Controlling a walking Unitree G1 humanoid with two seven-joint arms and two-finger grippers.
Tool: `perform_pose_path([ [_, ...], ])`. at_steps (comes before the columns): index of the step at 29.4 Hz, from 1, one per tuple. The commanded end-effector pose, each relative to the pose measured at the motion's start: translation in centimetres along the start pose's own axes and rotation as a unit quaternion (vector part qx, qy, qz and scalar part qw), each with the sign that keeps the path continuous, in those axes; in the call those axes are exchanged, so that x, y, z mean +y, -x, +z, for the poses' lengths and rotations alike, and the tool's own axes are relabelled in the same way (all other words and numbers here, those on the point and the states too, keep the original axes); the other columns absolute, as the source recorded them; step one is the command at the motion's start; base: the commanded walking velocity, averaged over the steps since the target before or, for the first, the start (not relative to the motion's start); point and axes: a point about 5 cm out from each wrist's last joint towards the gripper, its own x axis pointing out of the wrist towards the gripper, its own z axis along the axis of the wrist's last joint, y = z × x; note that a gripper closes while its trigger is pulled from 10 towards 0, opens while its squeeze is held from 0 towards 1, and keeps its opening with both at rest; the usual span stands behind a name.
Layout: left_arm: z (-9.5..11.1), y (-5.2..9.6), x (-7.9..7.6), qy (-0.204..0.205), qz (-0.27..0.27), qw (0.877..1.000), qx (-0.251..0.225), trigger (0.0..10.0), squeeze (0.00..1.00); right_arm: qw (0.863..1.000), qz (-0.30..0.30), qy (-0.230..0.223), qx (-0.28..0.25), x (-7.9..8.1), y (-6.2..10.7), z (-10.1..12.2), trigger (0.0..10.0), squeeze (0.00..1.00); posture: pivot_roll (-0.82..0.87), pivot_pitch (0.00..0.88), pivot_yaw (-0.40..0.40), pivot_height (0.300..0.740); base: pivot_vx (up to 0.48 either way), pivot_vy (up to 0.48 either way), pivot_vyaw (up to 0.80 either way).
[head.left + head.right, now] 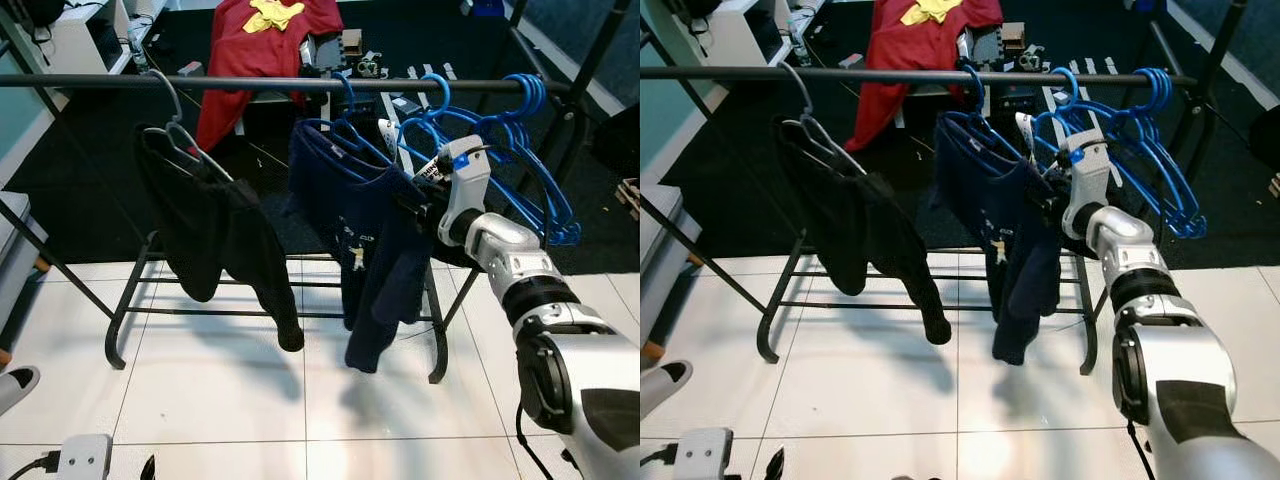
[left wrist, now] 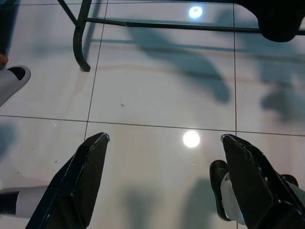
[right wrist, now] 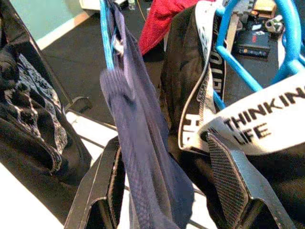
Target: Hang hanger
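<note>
Right arm: our silver arm reaches up from the lower right toward the rail's right half.
Right gripper (image 3: 162,191): at the navy shirt's right shoulder; fingers (image 3: 102,191) spread wide, navy cloth hanging between them. We cannot tell whether they press it.
Left gripper (image 2: 162,181): hangs low over white floor tiles (image 1: 220,390), fingers wide apart, holding nothing.
Blue hanger (image 1: 345,105): hook over the rail near its middle, hook uppermost; its long axis runs across the rail, arms sloping down inside the shirt.
Navy shirt (image 1: 365,240): on the blue hanger, sleeves drooping toward the rack's lower bars.
Rail (image 1: 250,83): dark bar, running left to right.
Black garment (image 1: 215,235): on a grey wire hanger (image 1: 175,120) toward the rail's left end.
Empty blue hangers (image 1: 520,150): bunched at the rail's right end, next to the shirt.
Red garment (image 1: 260,50): beyond the rail, draped over a low piece of furniture.
Shoe (image 1: 15,385): at the lower left edge, beside the left gripper's white camera housing (image 1: 80,455).
</note>
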Motion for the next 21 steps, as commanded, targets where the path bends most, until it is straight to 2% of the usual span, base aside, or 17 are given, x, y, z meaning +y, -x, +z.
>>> perform_pose_path([
  [1, -0.6, 0.6, 0.4, -0.005, 0.005, 1.000, 0.011, 10.0, 0.00, 1.000, 0.014, -0.021, -0.004, 0.5, -0.2, 0.0, 10.0, 0.00, 0.09, 0.171, 0.036, 0.740, 0.000, 0.000, 0.00],
  [2, -0.6, 0.6, 0.4, -0.005, 0.005, 1.000, 0.011, 10.0, 0.00, 0.999, 0.020, -0.041, -0.014, 0.5, -0.3, 0.2, 10.0, 1.00, 0.09, 0.171, 0.037, 0.740, 0.000, 0.000, 0.00],
  [5, -0.6, 0.6, 0.5, -0.006, 0.005, 1.000, 0.011, 10.0, 0.00, 0.998, 0.016, -0.060, -0.030, 0.5, -0.3, 0.5, 10.0, 1.00, 0.09, 0.170, 0.037, 0.740, 0.000, 0.000, 0.00],
  [6, -0.6, 0.6, 0.5, -0.007, 0.005, 1.000, 0.011, 10.0, 0.00, 0.998, 0.010, -0.061, -0.032, 0.4, -0.3, 0.5, 10.0, 0.92, 0.09, 0.168, 0.037, 0.740, 0.000, 0.000, 0.00],
  [9, -0.6, 0.6, 0.5, -0.007, 0.004, 1.000, 0.011, 10.0, 0.00, 0.998, 0.006, -0.059, -0.031, 0.3, -0.3, 0.5, 10.0, 0.92, 0.09, 0.168, 0.037, 0.740, 0.000, 0.000, 0.00],
  [10, -0.6, 0.6, 0.5, -0.007, 0.004, 1.000, 0.011, 10.0, 0.00, 0.998, 0.006, -0.057, -0.029, 0.3, -0.3, 0.4, 10.0, 0.00, 0.09, 0.167, 0.036, 0.740, 0.000, 0.000, 0.00],
  [17, -0.7, 0.7, 0.5, -0.007, 0.004, 1.000, 0.011, 10.0, 0.00, 0.999, 0.019, -0.036, 0.006, 0.7, -0.2, -0.7, 10.0, 0.00, 0.09, 0.167, 0.033, 0.740, 0.000, 0.000, 0.00],
  [21, -0.7, 0.9, 0.5, -0.007, 0.005, 1.000, 0.012, 10.0, 0.00, 0.997, 0.050, -0.057, -0.031, 1.3, -0.4, -0.1, 10.0, 0.00, 0.10, 0.173, 0.032, 0.740, 0.000, 0.000, 0.00],
])
